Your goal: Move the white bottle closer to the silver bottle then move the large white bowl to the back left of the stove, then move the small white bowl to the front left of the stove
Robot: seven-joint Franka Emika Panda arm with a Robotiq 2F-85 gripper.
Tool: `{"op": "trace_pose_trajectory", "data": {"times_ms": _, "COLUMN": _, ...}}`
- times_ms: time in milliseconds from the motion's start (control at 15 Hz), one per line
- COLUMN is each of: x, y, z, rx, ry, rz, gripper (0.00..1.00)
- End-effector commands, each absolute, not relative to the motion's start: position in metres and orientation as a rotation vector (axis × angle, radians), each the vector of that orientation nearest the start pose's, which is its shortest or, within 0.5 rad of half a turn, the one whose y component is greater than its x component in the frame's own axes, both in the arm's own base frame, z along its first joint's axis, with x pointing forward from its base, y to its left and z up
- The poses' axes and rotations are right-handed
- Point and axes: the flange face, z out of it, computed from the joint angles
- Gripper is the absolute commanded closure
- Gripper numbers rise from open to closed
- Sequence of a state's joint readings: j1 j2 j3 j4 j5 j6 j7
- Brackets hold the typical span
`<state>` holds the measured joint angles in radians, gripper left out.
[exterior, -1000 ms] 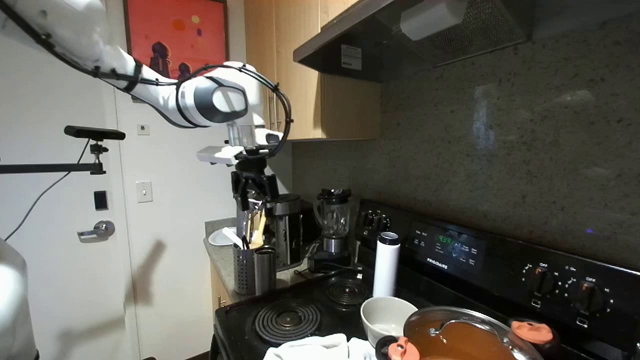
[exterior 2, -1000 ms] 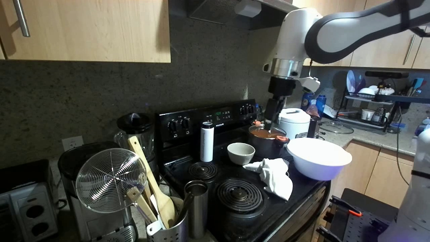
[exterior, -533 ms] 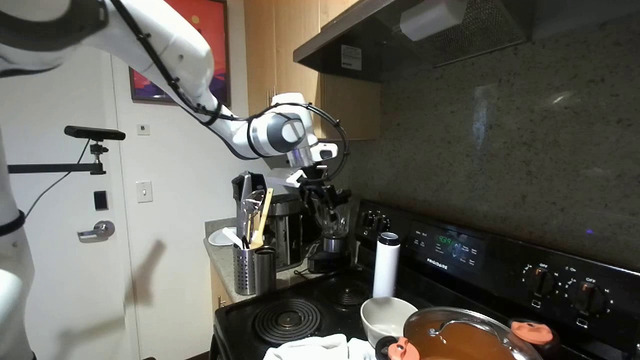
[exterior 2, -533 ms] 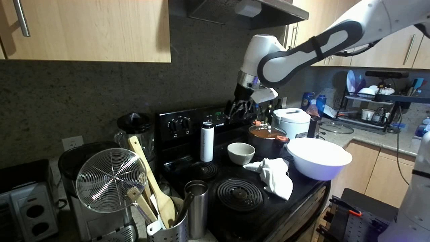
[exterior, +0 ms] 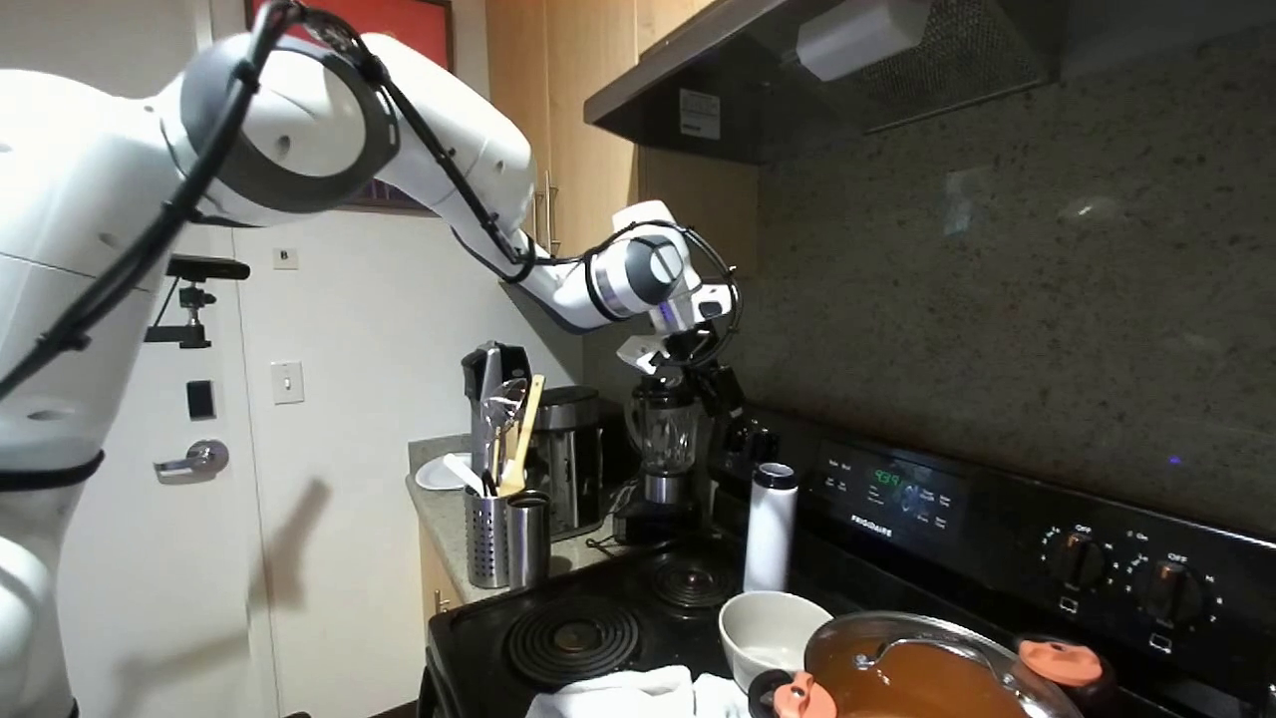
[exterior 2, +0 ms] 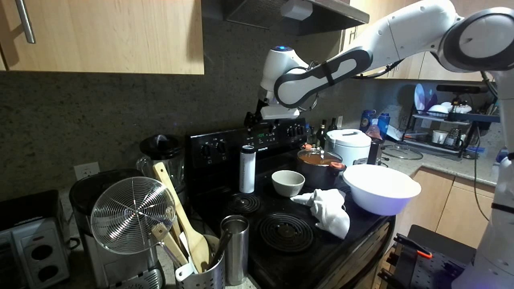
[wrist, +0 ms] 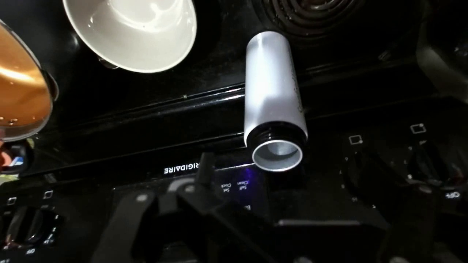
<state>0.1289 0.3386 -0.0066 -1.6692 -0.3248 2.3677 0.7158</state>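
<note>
The white bottle (exterior: pixel 770 538) stands upright on the stove (exterior 2: pixel 267 269) near its back panel; in the wrist view it shows with its open mouth toward me (wrist: pixel 270 84). My gripper (exterior 2: pixel 261 122) hangs above and behind the bottle, by the control panel; its fingers (wrist: pixel 206 170) look spread apart with nothing between them. The right finger is very dark in the wrist view. The small white bowl (exterior 2: pixel 288 184) sits beside the bottle. The large white bowl (exterior 2: pixel 381 190) sits at the stove's front right, out of the wrist view. The silver bottle (exterior 2: pixel 237 251) stands beside the stove's left edge.
A lidded pot (exterior 2: pixel 321 174) with orange handles stands beside the small bowl. A white towel (exterior 2: pixel 329 212) lies on the stove. A utensil canister (exterior: pixel 485 538), a blender (exterior: pixel 668 439) and a coffee maker stand on the left counter. The range hood (exterior: pixel 688 90) hangs above.
My arm has swung toward the stove's back panel, and the gripper is now close to the white bottle. The bottle, bowls and towel have not moved.
</note>
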Motion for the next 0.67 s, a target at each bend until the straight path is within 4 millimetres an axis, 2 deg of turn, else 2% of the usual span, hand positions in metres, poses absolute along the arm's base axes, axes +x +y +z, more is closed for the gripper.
{"op": "trace_pose_trajectory", "data": {"times_ms": 0, "x": 0.718, "y": 0.084, "z": 0.436, "rx": -3.111, "ry": 0.85, "rz": -0.724, "gripper": 0.0}}
{"op": "trace_pose_trajectory", "data": {"times_ms": 267, "x": 0.739, "y": 0.079, "z": 0.415, "rx": -3.068, "ry": 1.029, "rz": -0.748, "gripper": 0.0}}
{"op": "trace_pose_trajectory", "data": {"times_ms": 600, "x": 0.752, "y": 0.062, "z": 0.393, "rx": -3.018, "ry": 1.227, "rz": -0.776, "gripper": 0.0}}
